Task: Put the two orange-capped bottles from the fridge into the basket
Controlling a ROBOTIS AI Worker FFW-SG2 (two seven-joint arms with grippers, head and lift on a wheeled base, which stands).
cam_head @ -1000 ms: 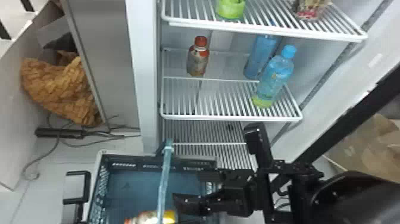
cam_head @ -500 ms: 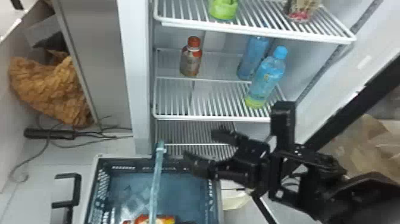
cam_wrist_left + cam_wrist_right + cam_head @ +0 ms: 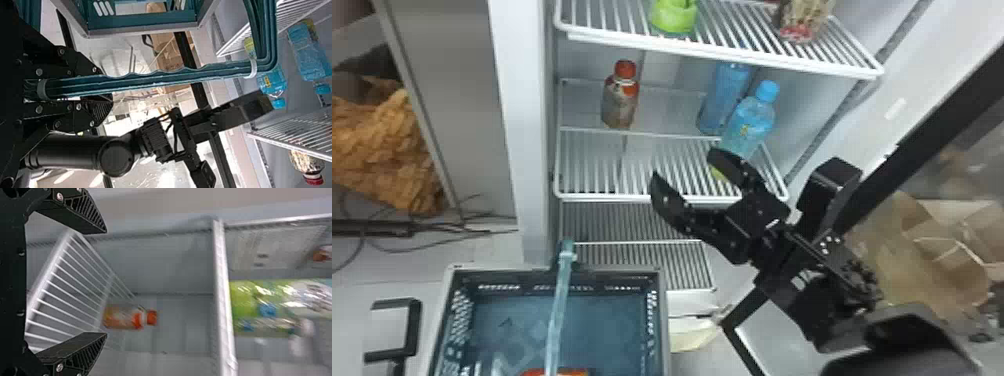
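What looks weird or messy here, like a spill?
I see no spill, and the orange-capped bottle in the fridge stands upright. The messiest bit is left of it: loose dark cables straggle over the floor near a crumpled brown heap.

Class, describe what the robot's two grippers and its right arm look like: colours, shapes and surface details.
Both grippers are mainly black. The right gripper has two wedge-shaped fingers with ribbed sides and silver-coloured screws; the left gripper also shows bright screws and fine ridges. The right arm has smooth, rounded black casings, a round joint cover, a ribbed block and thin dark cables.
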